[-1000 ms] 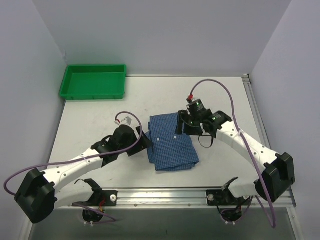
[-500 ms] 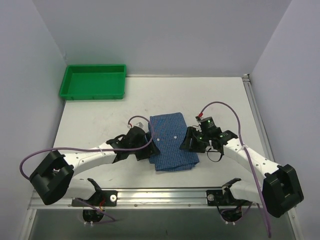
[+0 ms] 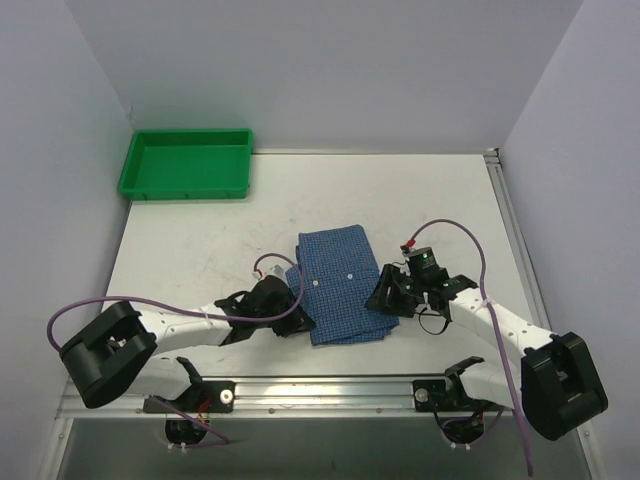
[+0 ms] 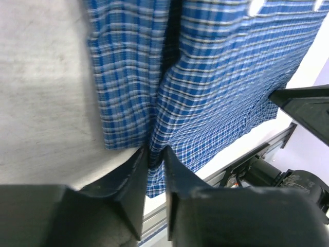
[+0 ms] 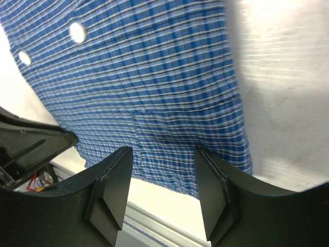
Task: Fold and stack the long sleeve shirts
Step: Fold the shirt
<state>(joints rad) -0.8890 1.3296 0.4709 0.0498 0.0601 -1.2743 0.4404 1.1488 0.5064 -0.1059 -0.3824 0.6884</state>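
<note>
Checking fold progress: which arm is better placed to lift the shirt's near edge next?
Left, probably. The left gripper has its fingers pinched on a pleat of the shirt at its near left corner, while the right gripper stands open astride the near edge, gripping nothing.

This looks to me like a robotics laboratory, more exactly a small test cell. The pale grey table is closed in on three sides by plain, bare walls of a light colour. Along its near edge runs an aluminium profile rail, and bolted there are two white-and-black robot arms, the left arm and the right arm, each with a loose purple cable looping over it. A green plastic tray stands in the far corner, and a blue checked shirt lies between the arms.
</note>
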